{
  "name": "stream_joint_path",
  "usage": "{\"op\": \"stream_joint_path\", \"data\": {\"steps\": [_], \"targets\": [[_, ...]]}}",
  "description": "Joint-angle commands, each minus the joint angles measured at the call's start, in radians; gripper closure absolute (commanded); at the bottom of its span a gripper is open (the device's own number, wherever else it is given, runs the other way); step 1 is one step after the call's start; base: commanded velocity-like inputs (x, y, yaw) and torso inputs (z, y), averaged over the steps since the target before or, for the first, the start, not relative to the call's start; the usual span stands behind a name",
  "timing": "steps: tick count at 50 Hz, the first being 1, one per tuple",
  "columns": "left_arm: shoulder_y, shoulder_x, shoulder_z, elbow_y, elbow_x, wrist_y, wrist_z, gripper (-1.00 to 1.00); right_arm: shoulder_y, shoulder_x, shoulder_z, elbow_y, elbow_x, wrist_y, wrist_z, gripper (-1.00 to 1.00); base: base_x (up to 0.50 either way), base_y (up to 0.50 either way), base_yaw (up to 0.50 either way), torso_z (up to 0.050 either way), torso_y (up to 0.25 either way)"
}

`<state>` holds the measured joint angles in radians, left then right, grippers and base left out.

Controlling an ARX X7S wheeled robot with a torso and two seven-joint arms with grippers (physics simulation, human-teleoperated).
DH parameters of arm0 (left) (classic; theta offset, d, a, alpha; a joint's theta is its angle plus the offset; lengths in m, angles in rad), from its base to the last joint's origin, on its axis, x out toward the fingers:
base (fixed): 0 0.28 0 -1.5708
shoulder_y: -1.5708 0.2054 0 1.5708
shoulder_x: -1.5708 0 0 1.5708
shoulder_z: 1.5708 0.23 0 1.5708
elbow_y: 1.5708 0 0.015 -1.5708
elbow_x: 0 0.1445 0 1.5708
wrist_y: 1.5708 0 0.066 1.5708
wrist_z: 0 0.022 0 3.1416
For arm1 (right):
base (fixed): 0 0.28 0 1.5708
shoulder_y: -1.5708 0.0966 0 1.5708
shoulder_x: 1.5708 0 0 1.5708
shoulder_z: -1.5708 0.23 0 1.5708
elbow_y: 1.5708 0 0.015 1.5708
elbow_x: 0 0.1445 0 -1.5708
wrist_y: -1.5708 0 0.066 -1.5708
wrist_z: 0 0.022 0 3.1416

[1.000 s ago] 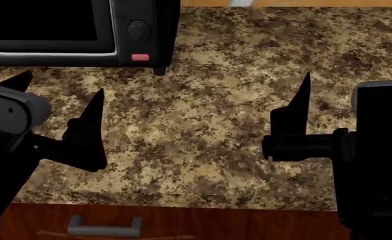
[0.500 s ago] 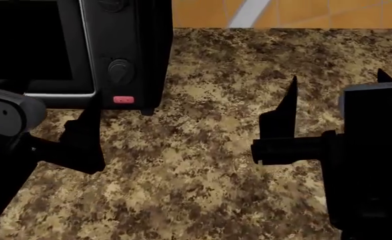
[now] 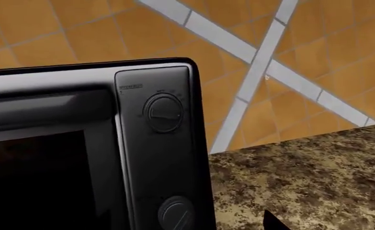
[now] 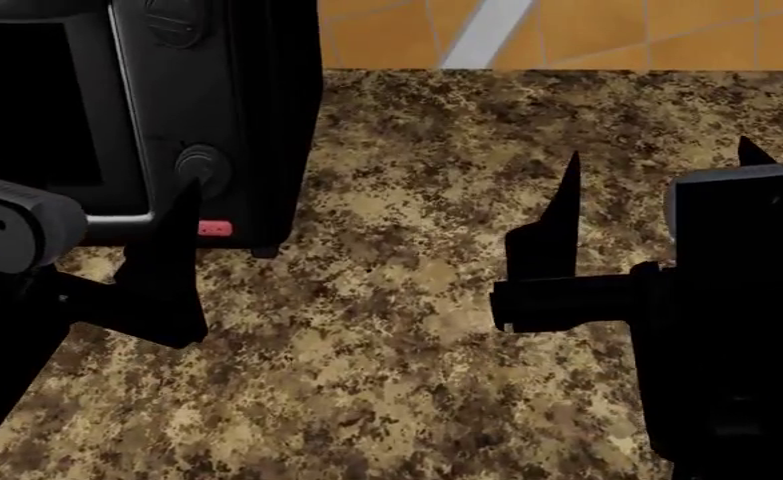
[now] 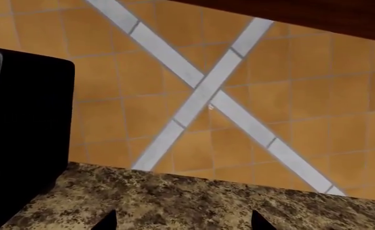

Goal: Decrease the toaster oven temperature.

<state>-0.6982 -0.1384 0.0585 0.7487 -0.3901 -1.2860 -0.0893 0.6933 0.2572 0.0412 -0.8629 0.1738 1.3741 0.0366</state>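
The toaster oven is a black box at the back left of the counter, with a dark glass door, a silver trim bar, round knobs and a small red button. My left gripper is open and empty just in front of the control column; one finger overlaps the lower knob and button. The left wrist view shows the top knob, a lower knob and one fingertip. My right gripper is open and empty over the counter, well right of the oven.
The speckled brown granite counter runs back to an orange tiled wall with white diagonal stripes. A dark wooden cabinet underside hangs above the wall. My right arm's black body fills the right edge.
The head view has shifted: the oven now shows lower and more of its control column is visible, and the cabinet drawer has left the view. The left finger now overlaps the oven's front.
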Motion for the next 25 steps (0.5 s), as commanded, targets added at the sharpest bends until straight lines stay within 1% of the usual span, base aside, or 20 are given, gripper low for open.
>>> {"op": "stream_joint_path", "data": {"steps": [1, 8, 14, 16, 18, 19, 22, 23, 25], "targets": [[-0.001, -0.003, -0.002, 0.001, -0.010, -0.001, -0.009, -1.00, -0.005, 0.000, -0.001, -0.006, 0.010, -0.003, -0.002, -1.00, 0.29, 0.00, 0.00, 0.000, 0.000], [0.001, -0.006, 0.002, 0.000, -0.014, 0.003, -0.016, -1.00, -0.013, -0.002, 0.007, -0.011, 0.015, -0.005, -0.002, -1.00, 0.29, 0.00, 0.00, 0.000, 0.000], [-0.023, -0.030, 0.019, 0.039, -0.024, -0.006, -0.010, -1.00, -0.023, 0.001, 0.007, -0.004, 0.017, -0.026, -0.004, -1.00, 0.02, 0.00, 0.00, 0.000, 0.002], [-0.073, -0.043, 0.014, 0.082, -0.035, -0.054, -0.013, -1.00, -0.023, 0.001, 0.007, -0.001, 0.019, -0.031, -0.005, -1.00, 0.00, 0.00, 0.00, 0.000, 0.000], [-0.151, -0.065, 0.013, 0.121, -0.048, -0.131, -0.014, -1.00, -0.024, 0.001, 0.010, 0.001, 0.021, -0.034, -0.006, -1.00, 0.00, 0.00, 0.00, 0.000, 0.000], [-0.212, -0.091, 0.023, 0.148, -0.062, -0.169, -0.001, -1.00, -0.023, 0.001, 0.012, 0.003, 0.021, -0.036, -0.007, -1.00, 0.00, 0.00, 0.00, 0.000, 0.000], [-0.327, -0.152, 0.084, 0.177, -0.091, -0.218, 0.031, -1.00, -0.028, -0.001, 0.017, 0.011, 0.023, -0.052, -0.008, -1.00, 0.00, 0.00, 0.00, 0.000, 0.000], [-0.361, -0.167, 0.109, 0.174, -0.085, -0.228, 0.022, -1.00, -0.033, -0.003, 0.018, 0.018, 0.023, -0.062, -0.009, -1.00, 0.00, 0.00, 0.00, 0.000, 0.000], [-0.403, -0.184, 0.136, 0.168, -0.104, -0.237, 0.043, -1.00, -0.039, -0.004, 0.018, 0.024, 0.025, -0.071, -0.010, -1.00, 0.00, 0.00, 0.00, 0.000, 0.000]]}}
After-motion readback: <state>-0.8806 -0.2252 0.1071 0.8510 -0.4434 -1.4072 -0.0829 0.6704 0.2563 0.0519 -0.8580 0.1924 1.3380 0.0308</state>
